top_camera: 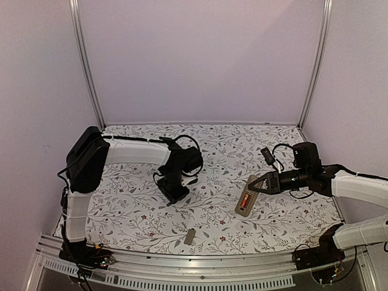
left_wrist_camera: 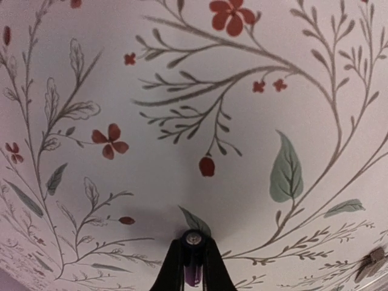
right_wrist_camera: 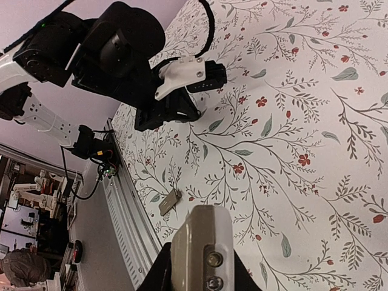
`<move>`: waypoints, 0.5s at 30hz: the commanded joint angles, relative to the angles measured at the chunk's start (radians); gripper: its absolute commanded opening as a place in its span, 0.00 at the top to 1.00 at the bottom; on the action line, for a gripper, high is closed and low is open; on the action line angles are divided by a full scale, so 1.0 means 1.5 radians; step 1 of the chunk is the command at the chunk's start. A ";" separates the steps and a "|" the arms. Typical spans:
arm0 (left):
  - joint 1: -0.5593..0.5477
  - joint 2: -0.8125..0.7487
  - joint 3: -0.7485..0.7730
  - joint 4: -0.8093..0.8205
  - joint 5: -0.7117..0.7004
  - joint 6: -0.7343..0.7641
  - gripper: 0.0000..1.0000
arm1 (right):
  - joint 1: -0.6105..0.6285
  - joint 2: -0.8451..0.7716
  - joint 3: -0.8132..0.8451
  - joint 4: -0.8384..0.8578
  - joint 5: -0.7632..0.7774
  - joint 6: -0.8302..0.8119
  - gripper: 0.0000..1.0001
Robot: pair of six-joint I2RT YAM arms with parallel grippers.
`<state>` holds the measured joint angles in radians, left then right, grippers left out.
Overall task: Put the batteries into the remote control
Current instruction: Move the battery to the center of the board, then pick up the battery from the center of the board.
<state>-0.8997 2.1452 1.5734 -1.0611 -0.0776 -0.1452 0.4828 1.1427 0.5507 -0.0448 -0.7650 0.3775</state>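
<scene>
Remote control [top_camera: 245, 202] lies right of centre in the top view, a slim grey-beige bar with its back up and one orange-red battery [top_camera: 244, 200] sitting in its recess. The right gripper [top_camera: 254, 185] is clamped on the bar's far end; whether the near end rests on the flowered table [top_camera: 133, 212] cannot be told. The left gripper [top_camera: 177, 195] points down at the cloth left of centre, well apart from the remote. A small flat grey cover plate [top_camera: 190, 236] lies near the front edge, between the two arms.

From the left wrist, the left gripper [left_wrist_camera: 193, 245] has its fingers [left_wrist_camera: 174, 267] closed on a second battery [left_wrist_camera: 193, 270], seen end-on with a shiny metal tip, just above the cloth. The cover plate [left_wrist_camera: 371, 262] shows at the right edge.

From the right wrist, the right gripper [right_wrist_camera: 200, 270] grips the remote control [right_wrist_camera: 202, 233] across its thickness. The beige end faces the camera with two small round contacts. Beyond it are the cover plate [right_wrist_camera: 169, 202] and the left gripper [right_wrist_camera: 167, 114].
</scene>
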 commanded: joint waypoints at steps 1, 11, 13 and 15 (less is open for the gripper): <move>-0.007 0.000 -0.003 0.003 -0.020 -0.008 1.00 | -0.003 0.009 0.022 0.010 -0.005 0.003 1.00; -0.055 -0.272 -0.164 0.384 -0.049 -0.043 1.00 | -0.002 0.048 0.046 0.080 0.001 0.073 1.00; -0.089 -0.311 -0.204 0.491 -0.051 -0.033 1.00 | -0.001 0.061 0.052 0.103 0.001 0.088 1.00; -0.116 -0.327 -0.229 0.582 -0.045 -0.032 1.00 | 0.001 0.081 0.058 0.134 -0.005 0.109 1.00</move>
<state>-0.9833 1.7054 1.3033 -0.5724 -0.1478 -0.1886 0.4831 1.2205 0.5999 0.0467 -0.7647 0.4740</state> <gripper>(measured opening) 0.073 0.207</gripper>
